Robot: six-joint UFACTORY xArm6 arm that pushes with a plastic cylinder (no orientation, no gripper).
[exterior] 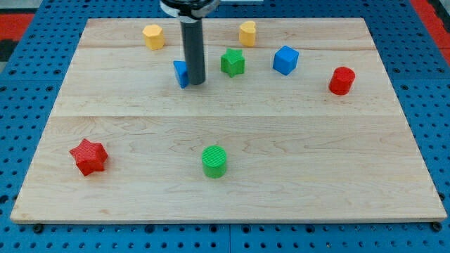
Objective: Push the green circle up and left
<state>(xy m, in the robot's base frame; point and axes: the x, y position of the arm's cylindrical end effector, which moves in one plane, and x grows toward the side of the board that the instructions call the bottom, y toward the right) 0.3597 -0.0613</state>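
The green circle [214, 161] is a short green cylinder standing near the view's bottom, a little left of centre, on the wooden board [295, 140]. My tip [196, 83] is at the lower end of the dark rod, in the upper middle of the board, far above the green circle and slightly to its left. The tip stands right against a blue block [181, 73], which the rod partly hides, so its shape is unclear.
A green star [233, 62] and a blue cube [285, 60] lie right of the tip. A yellow block [153, 36] and another yellow block [247, 33] sit near the top. A red cylinder [342, 81] is at the right, a red star [88, 156] at the lower left.
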